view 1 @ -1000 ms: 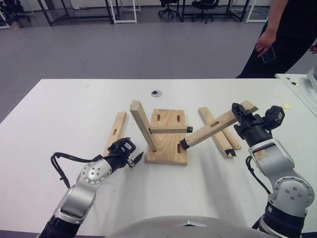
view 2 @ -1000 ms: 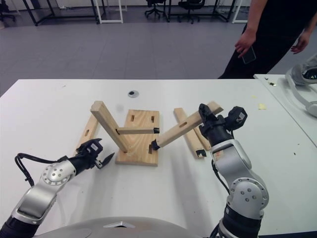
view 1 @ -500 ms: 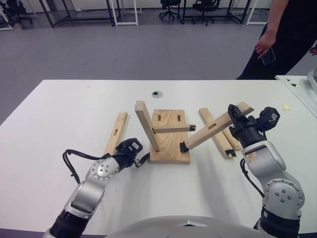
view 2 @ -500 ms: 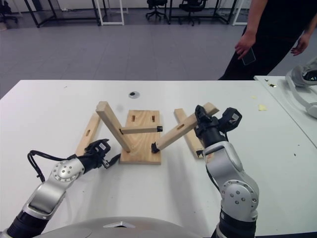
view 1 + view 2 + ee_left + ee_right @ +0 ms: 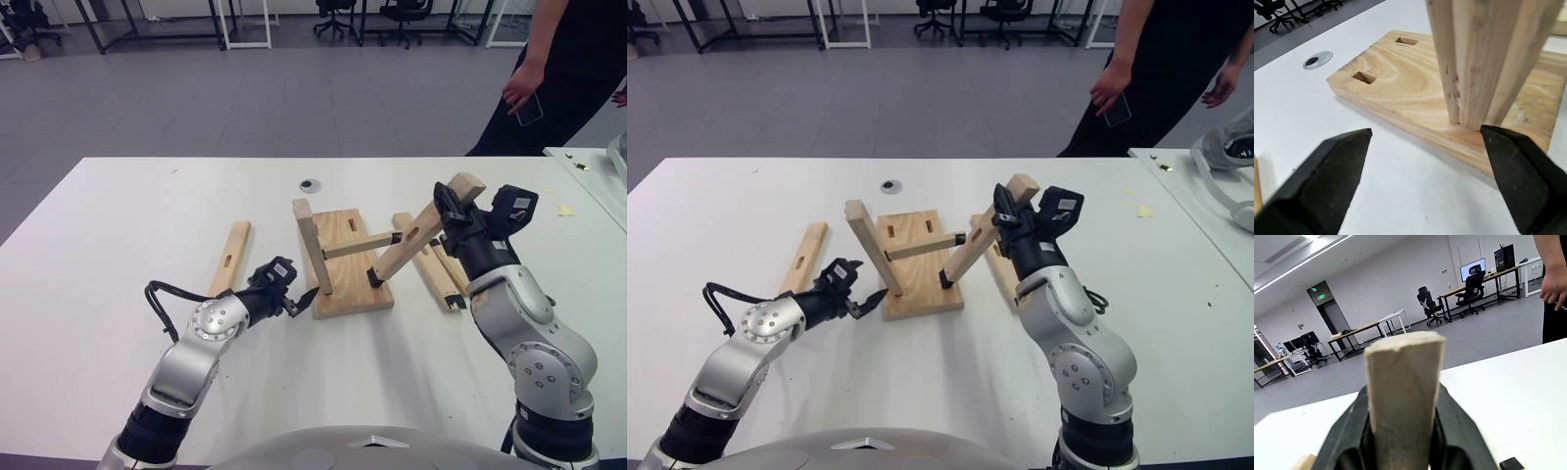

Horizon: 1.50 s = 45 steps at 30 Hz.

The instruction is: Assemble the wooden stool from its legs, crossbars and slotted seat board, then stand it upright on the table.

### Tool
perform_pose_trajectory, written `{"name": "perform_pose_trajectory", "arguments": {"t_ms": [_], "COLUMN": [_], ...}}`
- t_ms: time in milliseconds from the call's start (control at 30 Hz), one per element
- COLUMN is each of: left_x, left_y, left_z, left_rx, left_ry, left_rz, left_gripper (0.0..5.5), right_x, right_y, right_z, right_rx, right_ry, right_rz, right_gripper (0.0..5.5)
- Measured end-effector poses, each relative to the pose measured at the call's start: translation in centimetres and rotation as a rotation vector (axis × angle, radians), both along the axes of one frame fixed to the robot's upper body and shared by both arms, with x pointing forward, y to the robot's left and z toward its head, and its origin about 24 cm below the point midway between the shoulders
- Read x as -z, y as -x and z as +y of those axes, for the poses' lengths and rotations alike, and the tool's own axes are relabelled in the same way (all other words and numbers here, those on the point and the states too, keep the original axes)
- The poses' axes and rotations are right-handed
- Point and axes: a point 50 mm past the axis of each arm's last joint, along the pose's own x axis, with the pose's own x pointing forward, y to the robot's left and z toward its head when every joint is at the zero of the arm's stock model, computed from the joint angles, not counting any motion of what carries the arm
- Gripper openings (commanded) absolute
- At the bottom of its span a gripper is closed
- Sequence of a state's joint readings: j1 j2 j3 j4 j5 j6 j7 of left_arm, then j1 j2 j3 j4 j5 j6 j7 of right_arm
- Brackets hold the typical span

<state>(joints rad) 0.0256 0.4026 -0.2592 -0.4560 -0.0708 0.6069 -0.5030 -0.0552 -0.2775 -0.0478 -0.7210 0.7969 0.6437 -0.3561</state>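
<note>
The seat board (image 5: pixel 351 294) lay flat nearer the bench's (image 5: pixel 137 235) far edge. The right end effector (image 5: pixel 449 208) gripped the right leg (image 5: pixel 407 247) atop it; the left end effector (image 5: pixel 302 302) gaped open beside the left leg (image 5: pixel 313 245).

- The left arm (image 5: pixel 186 362) is built of rounded silver-grey metal shells and darkens to a black section at its lower end.
- A round cap (image 5: pixel 217 319) with a ring of small screws marks its forearm joint.
- A black cable (image 5: pixel 160 299) loops free beside its wrist.
- The left pincer (image 5: pixel 304 301) is black. Its two fingers (image 5: pixel 1327 171) are matte wedges tapering to blunt points.
- The right arm (image 5: pixel 534 343) has the same silver-grey shells and a round cap of its own (image 5: pixel 551 369).
- A thin black cable (image 5: pixel 1097 299) runs along its forearm.
- The right pincer (image 5: pixel 449 208) is black. A boxy black block (image 5: pixel 509 208) behind it bears a small pale label.
</note>
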Motion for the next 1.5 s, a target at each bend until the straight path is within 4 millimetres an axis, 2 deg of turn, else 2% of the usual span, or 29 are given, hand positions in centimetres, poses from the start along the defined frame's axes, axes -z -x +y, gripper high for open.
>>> {"name": "perform_pose_trajectory", "arguments": {"t_ms": [200,367,567,600,633,667,700,767,900,1300,1500], "left_x": [-0.7,-0.9,-1.5,-1.9,-2.1,-2.3,-3.0,-4.1,-4.0,-4.3,-4.5], "left_y": [-0.1,-0.1,-0.6,-0.7,-0.8,-0.9,-1.1,-1.7,-1.9,-2.8,-3.6], "left_z": [0.0,-0.1,0.0,-0.1,-0.2,-0.3,-0.7,-0.8,-0.9,-1.7,-2.2], "left_rx": [-0.010,-0.008,-0.009,-0.020,-0.028,-0.034,-0.043,-0.070,-0.118,-0.193,-0.224], "left_ry": [0.019,0.029,0.007,0.012,0.019,0.030,0.053,0.065,0.061,0.053,0.046], "left_rz": [-0.009,-0.008,-0.032,-0.043,-0.043,-0.044,-0.065,-0.116,-0.114,-0.131,-0.148], "left_gripper": [4.10,4.10,4.10,4.10,4.10,4.10,4.10,4.10,4.10,4.10,4.10], "right_x": [0.3,0.5,0.4,0.4,0.4,1.2,3.0,3.0,3.0,1.8,1.4], "right_y": [0.1,0.5,0.5,0.5,0.5,0.5,0.6,0.5,0.5,-0.1,-0.4], "right_z": [0.9,0.6,0.9,0.9,0.8,0.7,0.6,0.4,0.8,1.5,1.6], "right_rx": [-0.030,-0.048,-0.079,-0.080,-0.077,-0.086,-0.116,-0.128,-0.204,-0.217,-0.206], "right_ry": [0.077,0.086,0.178,0.180,0.190,0.256,0.310,0.347,0.359,0.653,0.697], "right_rz": [0.026,0.020,0.000,0.000,0.001,0.054,0.163,0.174,0.173,0.074,0.050], "right_gripper": [1.01,1.01,1.06,1.45,1.63,1.91,2.05,2.39,3.00,3.00,3.00]}}
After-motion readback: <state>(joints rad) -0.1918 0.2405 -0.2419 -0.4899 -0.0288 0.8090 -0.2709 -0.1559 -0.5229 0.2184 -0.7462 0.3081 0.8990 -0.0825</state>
